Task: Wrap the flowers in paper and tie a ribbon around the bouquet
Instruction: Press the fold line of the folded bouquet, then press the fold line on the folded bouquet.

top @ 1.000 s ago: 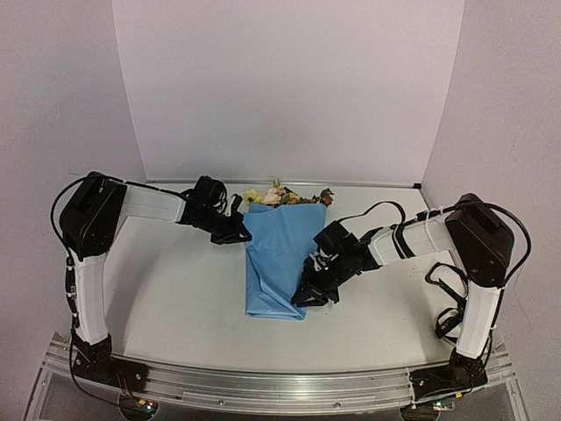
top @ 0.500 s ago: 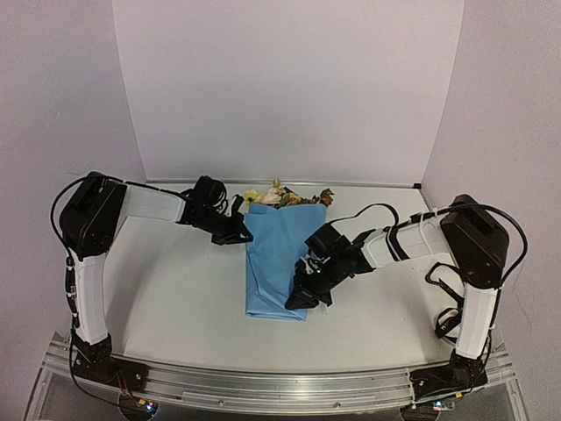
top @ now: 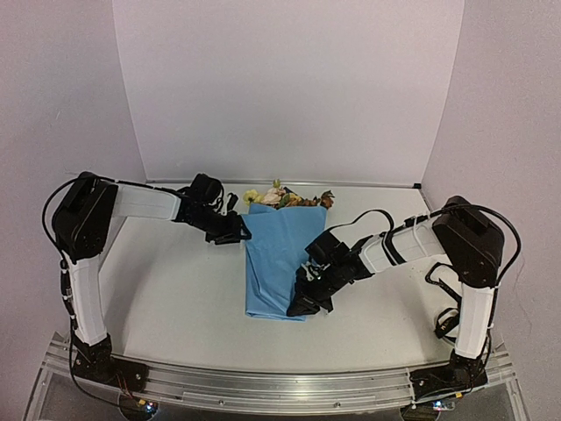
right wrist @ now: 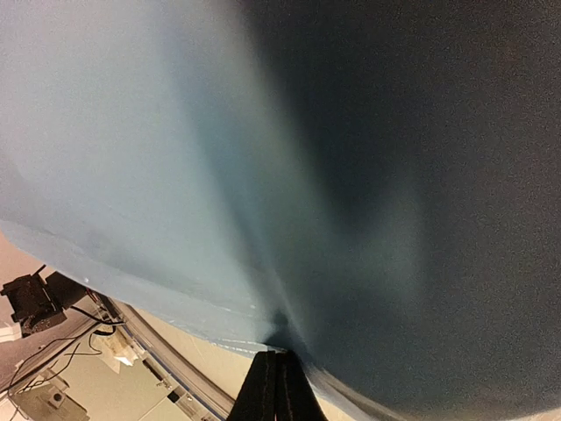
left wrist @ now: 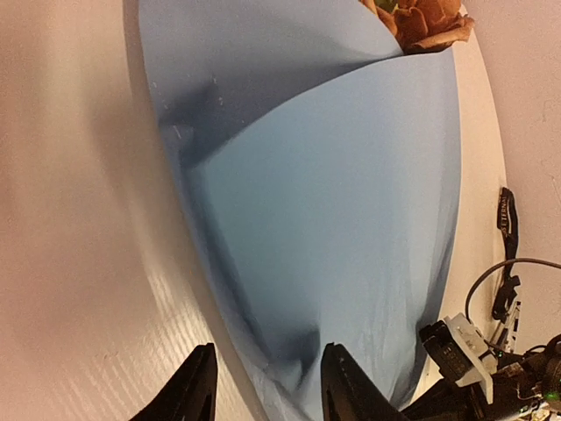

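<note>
Overhead, the white table carries one sheet of paper, lying at its middle between the two arms. The paper is light blue and folded lengthwise over itself into a long wrap. It is wide at its far end and narrower at its near end, and one flap overlaps the other on a slant with a soft shadow under the seam.

One bunch of flowers pokes out past the paper's far rim, with yellow, pale and rust-orange heads. Their stems are hidden inside the paper, and the heads are too bunched to count. From the left wrist only one rust bloom shows at the paper's top corner, cut off by the frame.

There are two grippers. The left gripper sits at the paper's far left edge with its fingers apart and nothing clamped between them; the paper's edge runs past the gap. The right gripper is at the paper's near right corner. Its jaws are closed tight, pinching the paper where a crease runs up from the tips. The right wrist view shows the paper filling nearly the whole frame, blurred and half in shadow.

Beyond the paper's right side lies one narrow black strip, too small to make out.
</note>
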Robot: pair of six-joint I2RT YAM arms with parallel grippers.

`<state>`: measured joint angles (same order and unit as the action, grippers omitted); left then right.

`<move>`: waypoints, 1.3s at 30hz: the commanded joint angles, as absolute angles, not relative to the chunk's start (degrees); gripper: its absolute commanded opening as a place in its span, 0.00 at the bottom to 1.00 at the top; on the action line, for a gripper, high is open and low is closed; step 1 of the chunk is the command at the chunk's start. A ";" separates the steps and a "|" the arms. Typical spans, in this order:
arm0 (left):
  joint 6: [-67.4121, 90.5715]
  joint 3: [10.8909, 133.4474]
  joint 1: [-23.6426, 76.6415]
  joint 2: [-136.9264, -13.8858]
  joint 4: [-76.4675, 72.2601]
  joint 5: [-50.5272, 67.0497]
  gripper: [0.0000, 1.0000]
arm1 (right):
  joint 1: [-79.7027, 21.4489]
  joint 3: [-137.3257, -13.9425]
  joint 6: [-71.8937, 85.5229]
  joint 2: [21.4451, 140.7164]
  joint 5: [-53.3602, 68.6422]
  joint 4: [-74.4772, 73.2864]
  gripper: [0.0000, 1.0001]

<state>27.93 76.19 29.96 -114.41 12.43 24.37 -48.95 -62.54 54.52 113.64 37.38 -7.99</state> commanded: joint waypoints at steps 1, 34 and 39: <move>27.27 74.75 31.37 -102.66 15.17 16.90 0.59 | -49.48 -61.91 54.49 115.58 35.95 -8.62 0.00; 43.69 48.94 48.79 -108.95 -5.31 27.55 0.13 | -49.51 -63.13 57.16 111.31 37.87 -6.08 0.00; 43.08 48.30 48.79 -108.88 -4.79 26.91 0.11 | -47.52 -64.63 61.59 112.33 39.18 -2.40 0.00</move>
